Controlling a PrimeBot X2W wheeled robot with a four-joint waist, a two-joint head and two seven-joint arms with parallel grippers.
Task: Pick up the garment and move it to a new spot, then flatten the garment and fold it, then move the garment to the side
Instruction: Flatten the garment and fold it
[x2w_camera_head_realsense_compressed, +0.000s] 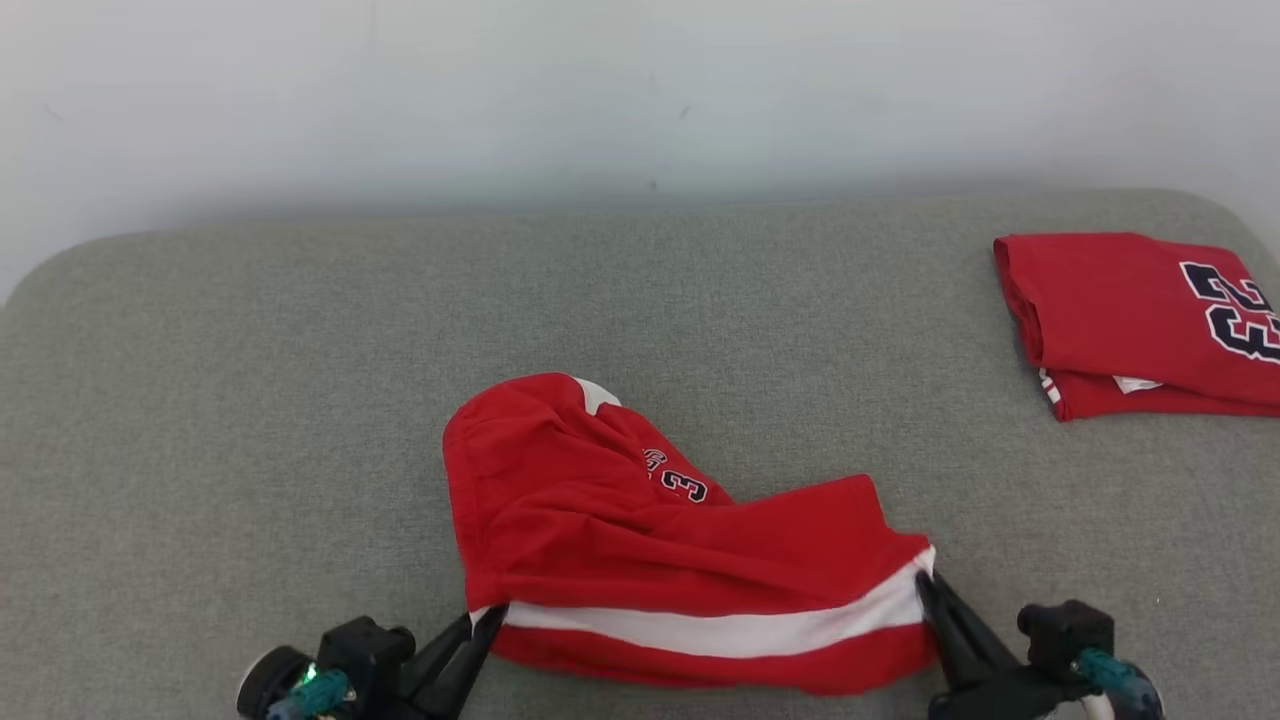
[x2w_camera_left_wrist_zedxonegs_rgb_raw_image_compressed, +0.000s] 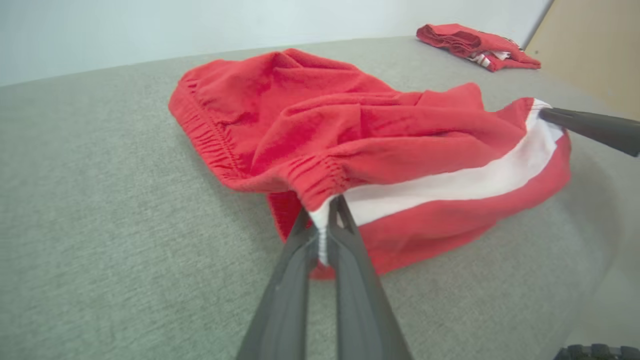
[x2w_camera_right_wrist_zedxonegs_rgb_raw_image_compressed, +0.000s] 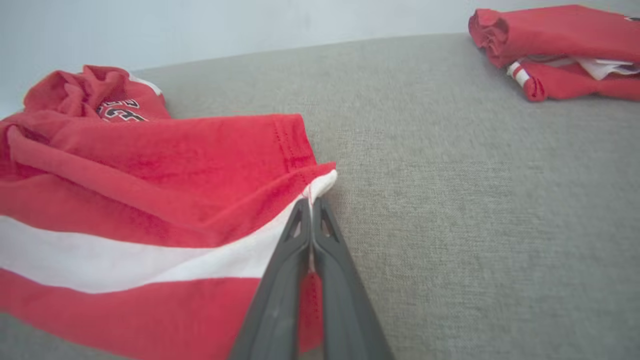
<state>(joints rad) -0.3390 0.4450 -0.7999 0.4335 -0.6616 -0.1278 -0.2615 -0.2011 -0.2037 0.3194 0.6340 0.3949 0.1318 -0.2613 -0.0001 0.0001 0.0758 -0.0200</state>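
The garment (x2w_camera_head_realsense_compressed: 640, 540) is a pair of red shorts with a white side stripe and dark numbers, lying crumpled on the grey table near the front. My left gripper (x2w_camera_head_realsense_compressed: 488, 618) is shut on its near left corner, at the elastic waistband end of the stripe (x2w_camera_left_wrist_zedxonegs_rgb_raw_image_compressed: 325, 212). My right gripper (x2w_camera_head_realsense_compressed: 925, 585) is shut on the near right corner, at the hem end of the stripe (x2w_camera_right_wrist_zedxonegs_rgb_raw_image_compressed: 312, 200). The stripe runs stretched between both grippers. In the left wrist view the right gripper's dark fingers (x2w_camera_left_wrist_zedxonegs_rgb_raw_image_compressed: 590, 127) enter from the right edge.
A second red garment (x2w_camera_head_realsense_compressed: 1140, 320) with dark numbers lies folded at the table's far right, also seen folded garment (x2w_camera_left_wrist_zedxonegs_rgb_raw_image_compressed: 475, 45) and folded garment (x2w_camera_right_wrist_zedxonegs_rgb_raw_image_compressed: 560, 50). The grey cloth-covered table (x2w_camera_head_realsense_compressed: 300, 400) has rounded far corners and meets a pale wall behind.
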